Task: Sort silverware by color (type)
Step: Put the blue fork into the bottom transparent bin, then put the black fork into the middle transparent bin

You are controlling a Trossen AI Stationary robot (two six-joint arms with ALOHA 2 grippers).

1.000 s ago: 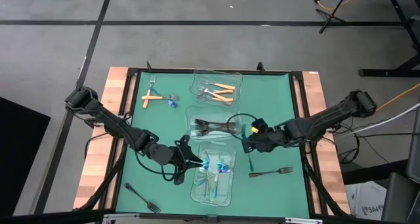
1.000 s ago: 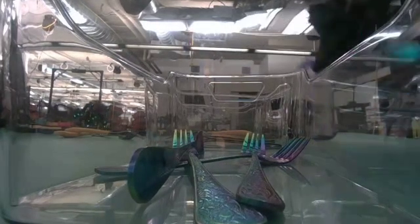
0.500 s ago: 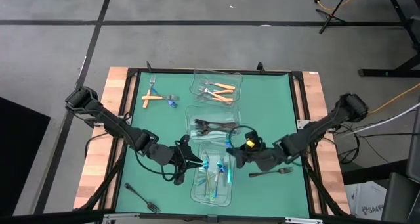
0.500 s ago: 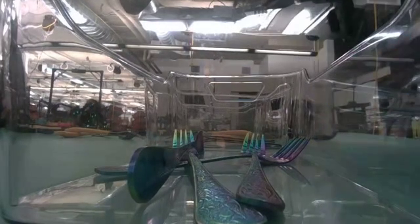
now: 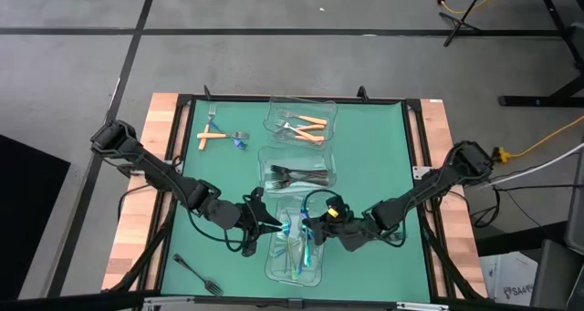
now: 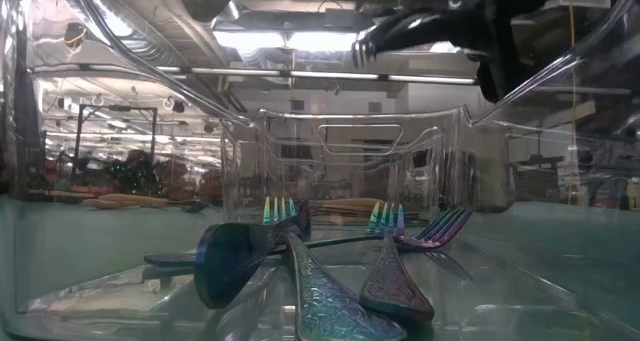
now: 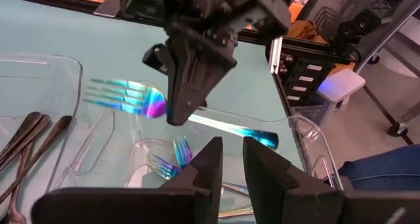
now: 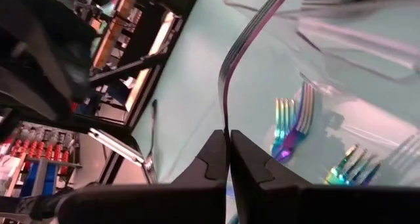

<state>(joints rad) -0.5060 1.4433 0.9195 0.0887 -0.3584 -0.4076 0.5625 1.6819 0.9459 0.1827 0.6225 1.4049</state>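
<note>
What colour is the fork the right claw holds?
Iridescent blue-teal fork; clearest in the left wrist view.

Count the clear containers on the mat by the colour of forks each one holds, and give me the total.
Orange-fork container, holding orange-handled forks: 1
Dark-fork container, holding dark forks: 1
Iridescent-fork container, holding iridescent forks: 1
Total: 3

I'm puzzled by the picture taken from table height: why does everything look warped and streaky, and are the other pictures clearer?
Low view: the camera looks through a clear container, whose curved walls bend the room's ceiling lights into streaks; the near iridescent forks look soft. Left wrist view: sharp, the right gripper holds a fork. Right wrist view: the far parts smear. High view: even light.
</note>
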